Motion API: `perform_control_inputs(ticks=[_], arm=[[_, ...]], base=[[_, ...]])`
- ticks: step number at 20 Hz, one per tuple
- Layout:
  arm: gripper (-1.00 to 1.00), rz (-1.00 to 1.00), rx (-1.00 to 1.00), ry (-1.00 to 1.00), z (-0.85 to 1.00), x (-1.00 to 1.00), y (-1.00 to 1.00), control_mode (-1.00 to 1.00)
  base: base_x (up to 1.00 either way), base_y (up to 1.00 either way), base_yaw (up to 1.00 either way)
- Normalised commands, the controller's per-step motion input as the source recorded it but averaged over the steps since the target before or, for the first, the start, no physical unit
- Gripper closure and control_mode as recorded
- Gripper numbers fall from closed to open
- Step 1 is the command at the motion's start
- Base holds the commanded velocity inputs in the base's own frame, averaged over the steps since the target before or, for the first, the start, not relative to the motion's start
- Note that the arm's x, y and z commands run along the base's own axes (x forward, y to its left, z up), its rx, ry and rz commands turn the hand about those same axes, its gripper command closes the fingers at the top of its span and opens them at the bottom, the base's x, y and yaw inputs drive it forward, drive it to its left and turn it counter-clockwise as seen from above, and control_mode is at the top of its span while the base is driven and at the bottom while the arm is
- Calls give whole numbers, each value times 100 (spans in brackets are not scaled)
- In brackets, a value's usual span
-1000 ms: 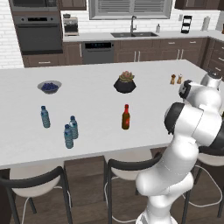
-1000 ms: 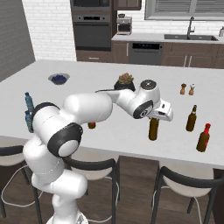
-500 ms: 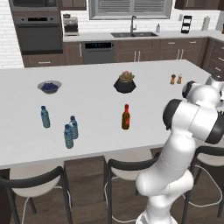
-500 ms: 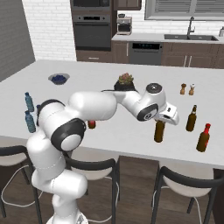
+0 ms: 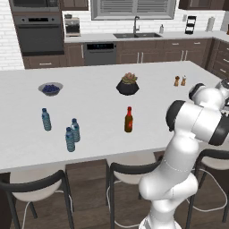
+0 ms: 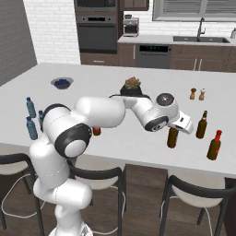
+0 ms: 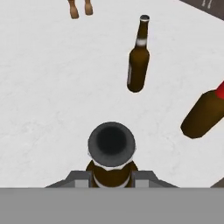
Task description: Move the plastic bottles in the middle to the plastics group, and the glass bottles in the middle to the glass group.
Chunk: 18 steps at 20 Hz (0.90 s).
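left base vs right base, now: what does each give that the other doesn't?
Left base: the red-topped bottle standing free mid-counter, in full. Right base: the tool shut on an amber bottle, beside the glass group. Both: water bottles, berry bowl, plant pot, shakers.

The arm has carried the olive-amber bottle (image 6: 173, 137) further toward the two glass bottles (image 6: 202, 125) by the salt and pepper shakers (image 6: 197, 94); it now stands lower, near the table (image 6: 115, 138), just beside them, with the jaws still clamped on its neck
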Motion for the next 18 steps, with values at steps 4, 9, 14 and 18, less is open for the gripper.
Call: perform_control_inputs(ticks=[4,9,14,18], arm=[[100,-6,0,-5,3,0,-25,-100],[100,-6,0,-1,8,0,-24,-100],[100,-4,0,0,12,1,-30,-100],[100,-4,0,0,3,0,-27,-100]], base=[[0,0,0],[0,0,0],[0,0,0],[0,0,0]])
